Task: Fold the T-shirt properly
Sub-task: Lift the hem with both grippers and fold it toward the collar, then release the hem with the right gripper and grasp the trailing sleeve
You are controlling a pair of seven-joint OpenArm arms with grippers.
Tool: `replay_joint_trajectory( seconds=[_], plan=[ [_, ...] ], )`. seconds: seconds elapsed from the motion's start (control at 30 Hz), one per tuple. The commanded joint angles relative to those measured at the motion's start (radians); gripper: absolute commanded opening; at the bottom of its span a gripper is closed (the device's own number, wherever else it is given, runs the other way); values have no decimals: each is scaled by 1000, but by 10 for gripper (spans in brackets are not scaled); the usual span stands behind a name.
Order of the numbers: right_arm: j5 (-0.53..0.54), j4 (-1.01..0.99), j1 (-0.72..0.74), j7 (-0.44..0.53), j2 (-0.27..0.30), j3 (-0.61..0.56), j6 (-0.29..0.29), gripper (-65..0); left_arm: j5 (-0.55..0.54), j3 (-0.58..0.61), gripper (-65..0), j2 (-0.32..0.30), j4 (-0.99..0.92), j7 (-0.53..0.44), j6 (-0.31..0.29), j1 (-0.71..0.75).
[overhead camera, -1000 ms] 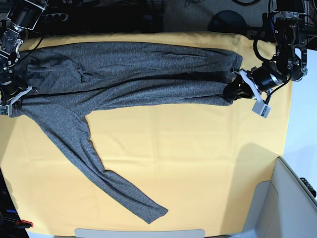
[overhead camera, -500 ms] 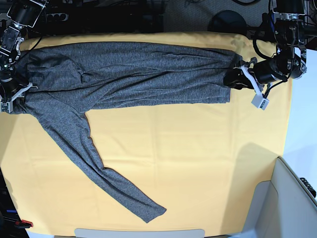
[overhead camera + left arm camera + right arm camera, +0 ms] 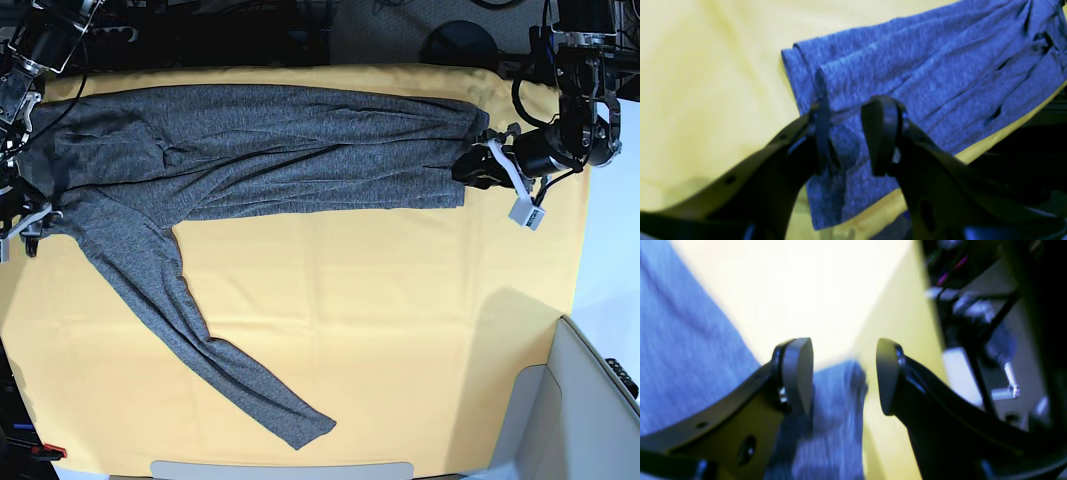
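The yellow-orange cloth carries the T-shirt across its far half, one sleeve trailing toward the near edge — left gripper parted over the hem, right gripper spread wide, holding nothing.

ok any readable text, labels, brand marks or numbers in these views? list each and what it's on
None readable in any view.
T-shirt: plain heathered grey, no print, tag or logo showing.
Yellow cloth: no markings.
White block hanging by the left gripper: no legible label, too small to tell.
Both wrist views are blurred; the fingers and the right gripper carry no lettering.
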Motion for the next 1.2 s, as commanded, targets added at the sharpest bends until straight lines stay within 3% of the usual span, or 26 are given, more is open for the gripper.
replay_joint_trajectory(
  seconds=[0.0, 0.13, 0.23, 0.33, 0.53, 0.77, 1.17],
  plan=[
    [3, 32, 33, 27, 20, 6, -6, -344, -20, -13, -449, -18, 15, -17, -2, -13],
    [-1, 35, 127, 25, -37, 4, -6, -344, -20, -12, -449, -16, 15, -17, -2, -42],
    [-3, -34, 216, -30, -84, -4, -6, -344, -20, -12, -449, -16, 15, -17, -2, -45],
    [-3, -220, 352, -96, -121, -5, -5, -343, -20, -12, -449, -16, 15, -17, -2, -47],
    [2, -550, 526, -79, -126, -60, 3, -343, -20, -6, -449, -16, 11, -17, -1, -80],
    [3, -659, 564, -35, -130, -188, 3, -343, -20, -4, -449, -13, 11, -17, -1, -82],
    [3, -731, 517, 4, -159, -191, 3, -343, -20, -4, -449, -12, 11, -17, -1, -82]
  ],
)
